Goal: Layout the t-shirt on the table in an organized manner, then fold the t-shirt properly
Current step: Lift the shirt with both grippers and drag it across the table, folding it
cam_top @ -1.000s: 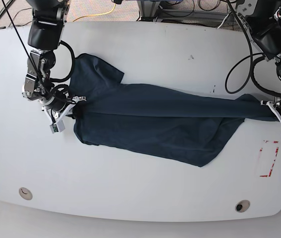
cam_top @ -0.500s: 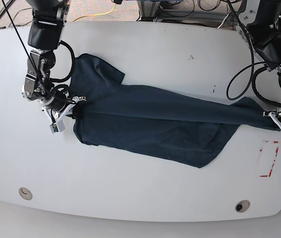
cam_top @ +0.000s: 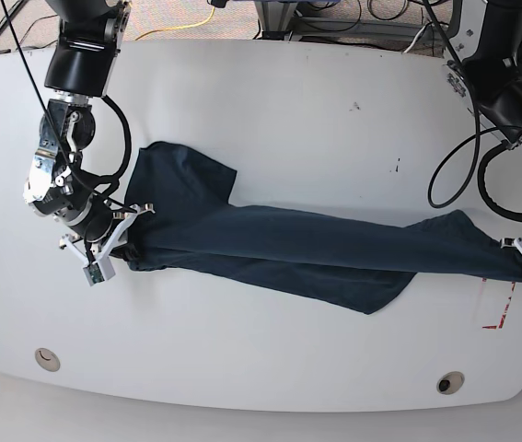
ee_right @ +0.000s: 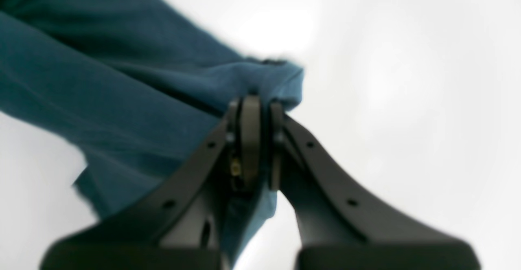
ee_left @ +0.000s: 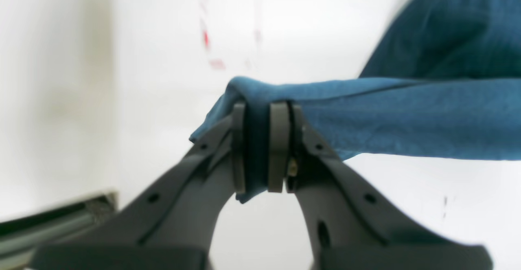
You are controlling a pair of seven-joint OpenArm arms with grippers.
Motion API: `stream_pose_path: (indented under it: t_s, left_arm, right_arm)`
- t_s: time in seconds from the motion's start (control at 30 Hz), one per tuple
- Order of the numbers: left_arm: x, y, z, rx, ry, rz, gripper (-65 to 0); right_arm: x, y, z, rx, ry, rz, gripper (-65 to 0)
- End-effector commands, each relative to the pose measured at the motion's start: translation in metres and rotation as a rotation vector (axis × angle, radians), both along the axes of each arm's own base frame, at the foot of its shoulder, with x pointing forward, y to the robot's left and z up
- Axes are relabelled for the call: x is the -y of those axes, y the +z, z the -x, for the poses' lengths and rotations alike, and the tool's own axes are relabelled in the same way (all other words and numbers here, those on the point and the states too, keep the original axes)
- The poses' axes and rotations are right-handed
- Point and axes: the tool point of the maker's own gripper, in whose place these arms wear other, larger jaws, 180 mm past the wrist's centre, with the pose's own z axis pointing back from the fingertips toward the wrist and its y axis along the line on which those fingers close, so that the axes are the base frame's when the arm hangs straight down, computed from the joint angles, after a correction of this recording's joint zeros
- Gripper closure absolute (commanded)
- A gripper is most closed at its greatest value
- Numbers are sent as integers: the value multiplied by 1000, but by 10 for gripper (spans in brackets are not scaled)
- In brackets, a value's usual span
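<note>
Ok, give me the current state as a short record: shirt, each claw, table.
t-shirt: dark navy-teal, pulled into a long band across the table, bunched rather than flat
left claw: shut on one end of the t-shirt, near the red dashed mark
right claw: shut on the opposite end of the t-shirt
table: white; grommet holes at the near edge
fold: not yet started
</note>
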Motion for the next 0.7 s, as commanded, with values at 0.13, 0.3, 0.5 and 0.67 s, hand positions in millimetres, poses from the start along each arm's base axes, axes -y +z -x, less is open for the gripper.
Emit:
stream_pose_path:
  t_s: [0.13, 0.3, 0.5, 0.67]
  left_arm:
    - [4, 72, -18, 209, -26, -46, -63]
    - [15, 108, -33, 290, -58, -72, -63]
    - [33, 149, -51, 373, -111, -106, -63]
    - [56, 183, -65, 452, -158, -99, -63]
  right_arm:
    - [11, 71, -23, 161, -3, 81, 0]
    - [29, 108, -31, 214, -31, 146, 0]
    - [43, 146, -42, 277, -52, 196, 0]
    - [53, 183, -54, 343, -70, 226, 0]
